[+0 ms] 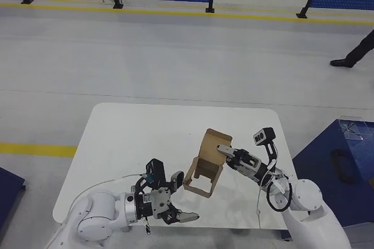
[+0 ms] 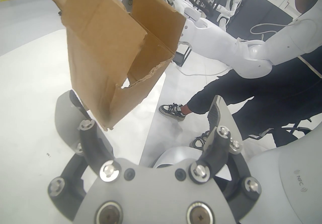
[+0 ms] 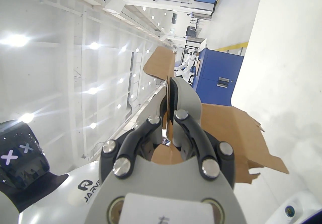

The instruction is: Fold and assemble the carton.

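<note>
A: Where do we see the carton (image 1: 206, 165)?

B: We find it over the near half of the white desk (image 1: 131, 137), between the two hands, standing tilted. It is plain brown corrugated card, matte, partly opened into a rough tube, with its flaps hanging loose at both ends.

A: And the right hand (image 1: 221, 149)?

B: From its own wrist we see the right hand (image 3: 169, 84) pinched narrow on a single thin panel of the carton (image 3: 226, 129). The card's edge runs straight between the two grey metal fingers (image 3: 186, 94), and the dark pads press flat on either face.

A: What do we make of the left hand (image 1: 184, 199)?

B: We see the left hand (image 2: 142, 109) spread wide with nothing between its fingers. One finger's pad (image 2: 213, 114) is black and ribbed, set in a smooth grey plate.

A: How near is it to the card?

B: The lowest corner of the carton (image 2: 100, 53) hangs just in front of the other finger; we cannot tell whether they touch. That end has one flap with a ragged, torn edge and a small gap at the fold.

A: And the desk (image 2: 30, 71)?

B: It is smooth and glossy, with rounded corners.
</note>
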Controlling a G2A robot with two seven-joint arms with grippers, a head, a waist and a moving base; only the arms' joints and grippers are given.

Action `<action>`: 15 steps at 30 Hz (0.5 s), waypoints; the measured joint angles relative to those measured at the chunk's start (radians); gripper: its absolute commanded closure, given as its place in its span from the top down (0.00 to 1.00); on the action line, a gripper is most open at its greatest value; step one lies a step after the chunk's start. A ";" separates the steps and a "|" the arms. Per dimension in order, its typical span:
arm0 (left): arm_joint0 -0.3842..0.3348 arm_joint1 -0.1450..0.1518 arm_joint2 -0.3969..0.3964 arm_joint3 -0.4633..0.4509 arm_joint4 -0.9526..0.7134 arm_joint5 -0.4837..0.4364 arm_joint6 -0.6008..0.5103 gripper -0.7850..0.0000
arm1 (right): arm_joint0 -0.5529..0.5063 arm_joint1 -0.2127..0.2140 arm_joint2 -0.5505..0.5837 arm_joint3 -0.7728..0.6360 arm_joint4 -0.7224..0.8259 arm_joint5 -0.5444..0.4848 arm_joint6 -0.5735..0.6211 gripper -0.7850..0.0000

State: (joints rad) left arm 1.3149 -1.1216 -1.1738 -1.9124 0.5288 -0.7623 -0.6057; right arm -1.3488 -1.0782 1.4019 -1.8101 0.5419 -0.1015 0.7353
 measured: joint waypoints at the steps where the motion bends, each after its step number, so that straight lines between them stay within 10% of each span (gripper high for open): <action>1: 0.000 0.000 0.000 0.000 0.000 0.000 0.000 1.00 | 0.000 0.000 0.000 0.000 0.000 0.000 0.000 0.00; 8: 0.000 -0.001 -0.002 -0.006 0.001 0.000 0.008 1.00 | -0.001 -0.004 -0.002 0.005 0.033 0.021 -0.029 0.00; 15: 0.044 -0.011 -0.050 -0.059 0.217 -0.080 0.333 1.00 | 0.045 -0.027 0.001 0.082 0.476 0.265 -0.147 0.00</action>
State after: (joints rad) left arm 1.3586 -1.1323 -1.2234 -1.9711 0.7454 -0.8428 -0.2729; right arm -1.3036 -1.1049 1.4032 -1.7280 1.0182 0.1633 0.5883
